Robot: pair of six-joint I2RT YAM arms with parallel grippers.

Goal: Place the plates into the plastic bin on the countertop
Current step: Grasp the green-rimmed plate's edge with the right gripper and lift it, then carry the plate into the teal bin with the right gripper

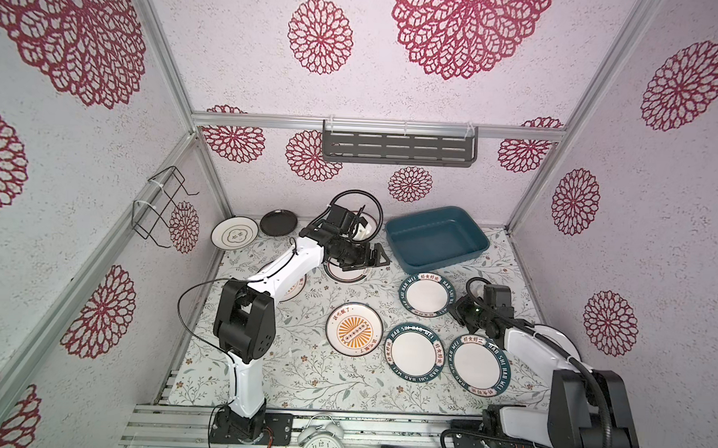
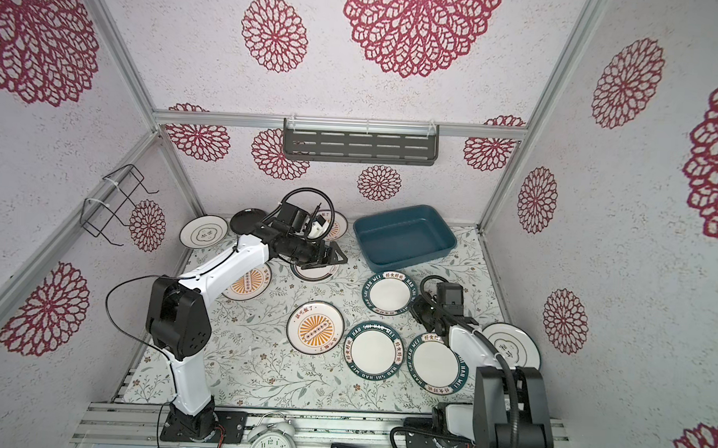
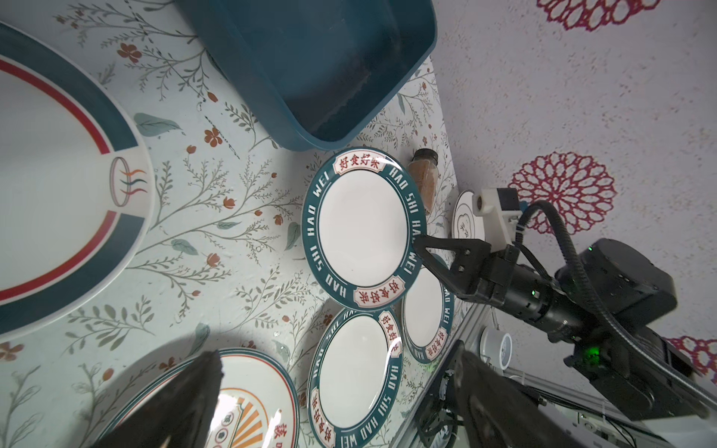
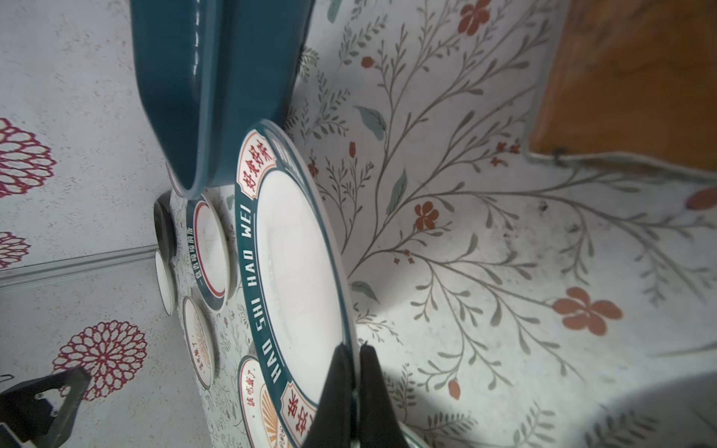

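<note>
White and printed with grey-green vines and small brown flowers, the worktop [image 1: 300,380] forms the floor of a booth. The booth's walls [image 1: 239,61] carry large red flower medallions. A grey slotted shelf [image 1: 399,147] hangs on the far wall and a black wire rack [image 1: 160,208] on the left wall.

The teal plastic bin [image 1: 447,260] sits at the far right of the worktop, and the plates lie outside it. A cloud-outline plate [image 1: 235,233] and a small black plate [image 1: 278,223] lie at the far left. A sunburst plate [image 1: 354,329] lies in the middle, with 2 lettered plates [image 1: 413,351] to its right.

The right pincer [image 4: 352,351] pinches the rim of the teal-lettered plate [image 1: 425,294] just near of the bin. The left pincer [image 1: 372,261], spread wide, hovers above a banded plate [image 1: 346,277] left of the bin.
</note>
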